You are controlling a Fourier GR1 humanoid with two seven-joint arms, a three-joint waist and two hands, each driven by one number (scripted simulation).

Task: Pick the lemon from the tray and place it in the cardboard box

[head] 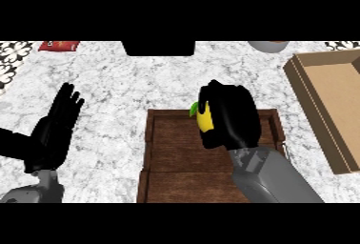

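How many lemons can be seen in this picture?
1. The lemon is over the wooden tray, with the right hand curled round it. The hand may hide others.

White-grey marbled counter (126,81), red packet (59,45) at far left edge, black block (158,48) at far centre edge, grey round vessel (267,45) far right, partly cut off, patterned black-and-white surface (13,57) along left edge.

head view, steeply down, counter (126,81) close

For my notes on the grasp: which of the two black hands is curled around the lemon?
The right hand, over the wooden tray, curls round the yellow lemon. The left hand is open over the counter, holding nothing.
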